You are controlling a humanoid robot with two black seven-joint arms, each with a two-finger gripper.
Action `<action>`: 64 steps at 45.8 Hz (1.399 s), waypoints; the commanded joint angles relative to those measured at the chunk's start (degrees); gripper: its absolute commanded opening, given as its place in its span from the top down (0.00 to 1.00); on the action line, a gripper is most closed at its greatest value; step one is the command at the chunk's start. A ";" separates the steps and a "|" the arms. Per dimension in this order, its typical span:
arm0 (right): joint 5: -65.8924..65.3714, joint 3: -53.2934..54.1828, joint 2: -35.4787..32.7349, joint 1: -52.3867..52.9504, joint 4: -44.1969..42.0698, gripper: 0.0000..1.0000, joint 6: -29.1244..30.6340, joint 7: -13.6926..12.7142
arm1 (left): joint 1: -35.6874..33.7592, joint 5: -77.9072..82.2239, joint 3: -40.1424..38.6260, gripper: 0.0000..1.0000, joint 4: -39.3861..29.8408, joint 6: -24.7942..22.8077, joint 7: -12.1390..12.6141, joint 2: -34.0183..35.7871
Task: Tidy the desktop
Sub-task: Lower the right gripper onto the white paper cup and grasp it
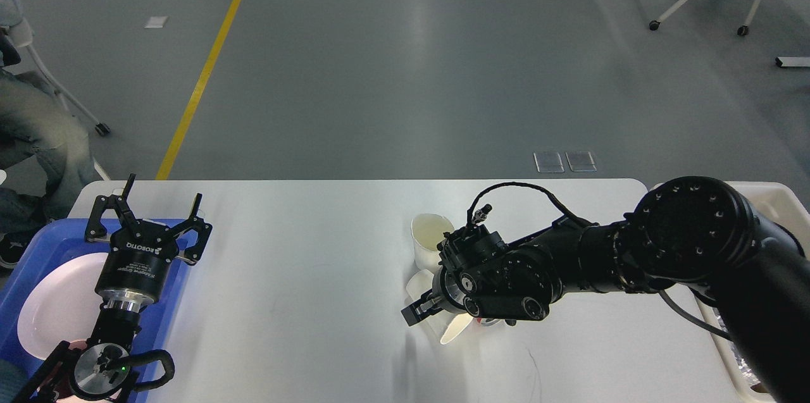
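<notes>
The white desktop [304,251] holds an upright paper cup [429,237] and, just in front of it, a second paper cup lying on its side [457,329]. My right gripper [419,309] is down at the lying cup, and its wrist covers most of that cup. One dark finger [410,314] juts out to the cup's left; the other is hidden. A sliver of a crushed red can [486,322] peeks out under the wrist. My left gripper [152,212] hangs open and empty over the blue tray [38,245].
A white plate [54,308] lies in the blue tray at the left edge. A cream bin [779,192] stands off the table's right end, mostly behind my right arm. A seated person and chairs are on the floor beyond.
</notes>
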 commanded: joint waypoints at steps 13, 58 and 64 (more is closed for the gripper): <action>-0.23 -3.28 1.08 -0.87 0.22 0.03 0.08 -0.02 | 0.00 0.00 0.00 0.04 0.00 0.00 0.00 0.00; 11.35 -4.42 -0.06 -0.08 2.59 1.00 0.61 -0.02 | 0.00 0.00 0.00 0.04 0.00 0.08 0.00 0.00; 18.48 -4.42 -0.85 2.38 4.26 1.00 0.61 -0.02 | 0.00 0.00 0.00 0.04 0.00 0.00 0.00 0.00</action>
